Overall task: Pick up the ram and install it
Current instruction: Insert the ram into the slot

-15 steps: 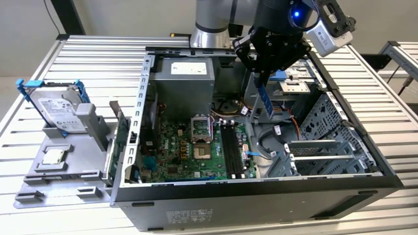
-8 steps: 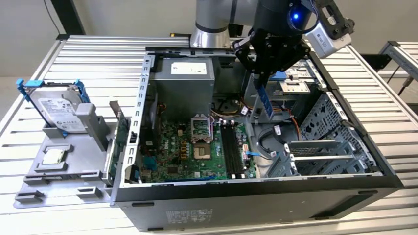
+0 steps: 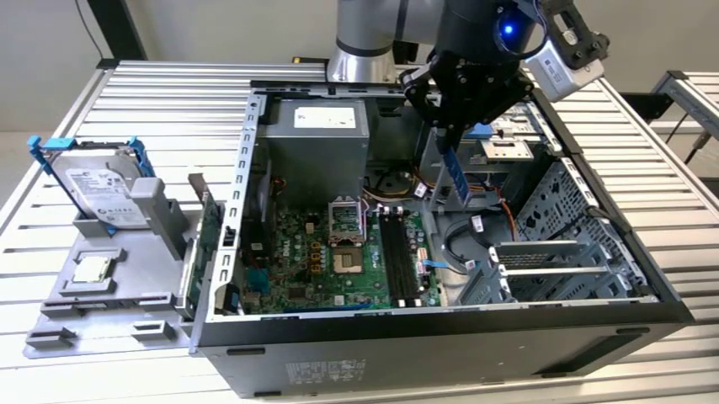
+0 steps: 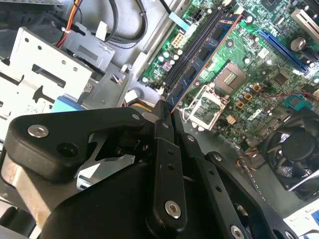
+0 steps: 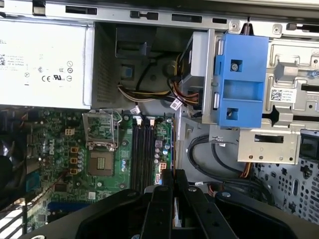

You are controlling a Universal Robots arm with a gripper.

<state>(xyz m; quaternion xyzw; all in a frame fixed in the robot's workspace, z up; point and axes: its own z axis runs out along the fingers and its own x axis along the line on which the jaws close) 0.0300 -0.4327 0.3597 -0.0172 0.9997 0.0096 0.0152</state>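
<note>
I hold the ram over the open computer case, not in a slot.

In the exterior view my gripper (image 3: 450, 135) hangs over the case (image 3: 450, 337), which lies on the tabletop (image 3: 168, 93). The fingers are closed on the top end of the ram (image 3: 455, 172). The thin blue stick hangs almost straight up and down, so its long side runs top to bottom. Its free end points down into the case. That end is above the black slots (image 3: 396, 244) on the green motherboard (image 3: 326, 261), a bit to the exterior view's right of them, and not touching. In the second wrist view the ram (image 4: 204, 55) reaches out from the fingers (image 4: 162, 107), beside the slots (image 4: 192, 47). The hard drive (image 3: 107, 194) and the small silver chip (image 3: 90, 269) sit outside the case, at the exterior view's left.
</note>
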